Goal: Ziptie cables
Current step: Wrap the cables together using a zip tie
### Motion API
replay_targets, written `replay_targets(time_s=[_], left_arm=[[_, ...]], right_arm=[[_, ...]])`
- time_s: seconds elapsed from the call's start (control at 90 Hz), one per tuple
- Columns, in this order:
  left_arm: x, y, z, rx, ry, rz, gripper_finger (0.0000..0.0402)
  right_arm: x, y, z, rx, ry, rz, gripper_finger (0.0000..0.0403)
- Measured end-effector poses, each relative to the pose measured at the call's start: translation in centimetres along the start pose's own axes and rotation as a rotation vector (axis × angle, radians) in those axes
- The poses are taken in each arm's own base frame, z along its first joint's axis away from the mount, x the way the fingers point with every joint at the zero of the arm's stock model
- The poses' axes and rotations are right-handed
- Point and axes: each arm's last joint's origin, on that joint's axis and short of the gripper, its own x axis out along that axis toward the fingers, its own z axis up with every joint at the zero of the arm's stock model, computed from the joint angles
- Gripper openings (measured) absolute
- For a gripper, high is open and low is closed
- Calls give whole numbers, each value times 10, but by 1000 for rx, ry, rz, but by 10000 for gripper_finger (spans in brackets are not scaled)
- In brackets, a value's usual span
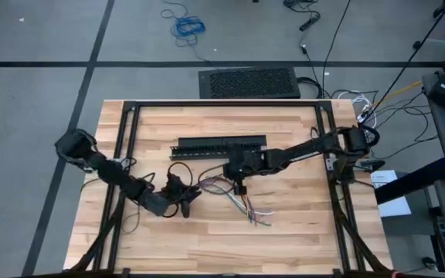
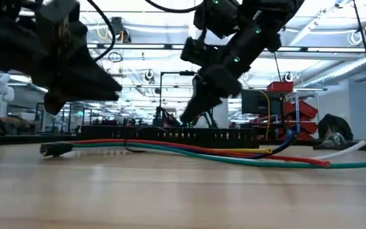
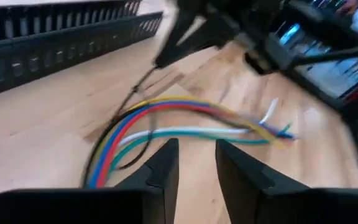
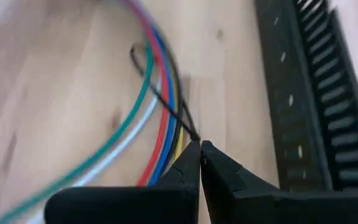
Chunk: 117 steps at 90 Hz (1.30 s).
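Note:
The cables point(image 1: 234, 194) lie on the wooden table as a loose bundle of coloured wires, also seen in the left wrist view point(image 3: 166, 121) and the right wrist view point(image 4: 157, 118). A thin black zip tie point(image 4: 166, 102) crosses them and curls into a small loop point(image 4: 140, 57). My right gripper point(image 1: 239, 185) point(image 4: 200, 144) is shut on the zip tie just above the bundle. My left gripper point(image 1: 182, 198) point(image 3: 197, 168) is open, low over the table at the bundle's left end, its fingers short of the wires and touching nothing. My right gripper pinches one end of the thin zip tie point(image 4: 192, 134) between its two fingertips. The fingers slant down from the table's right. The strip runs from the tips across the wires, slack, and its looped part lies on the bundle.
A long black slotted bar point(image 1: 221, 147) lies on the table just beyond the cables, close behind my right gripper. The wires' free ends point(image 1: 259, 219) fan out toward the near right. A black frame point(image 1: 130, 108) edges the tabletop.

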Motion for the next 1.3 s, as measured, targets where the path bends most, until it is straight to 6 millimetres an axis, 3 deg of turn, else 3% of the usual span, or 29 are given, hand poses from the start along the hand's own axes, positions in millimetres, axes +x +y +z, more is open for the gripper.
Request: replay_targets(time_s=[0.278, 0.544, 1.067, 1.3], left_arm=[[3, 29, -12, 12, 204, 190, 103], [1, 30, -19, -59, 327, 175, 103], [-26, 16, -42, -256, 346, 157, 100], [-35, 9, -47, -287, 376, 177, 99]], right_arm=[[-20, 17, 10, -79, -35, -10, 0], [-34, 26, 8, -130, 17, -10, 0], [-50, 52, -3, -155, 140, 28, 0], [-73, 64, -2, -150, 136, 3, 0]])
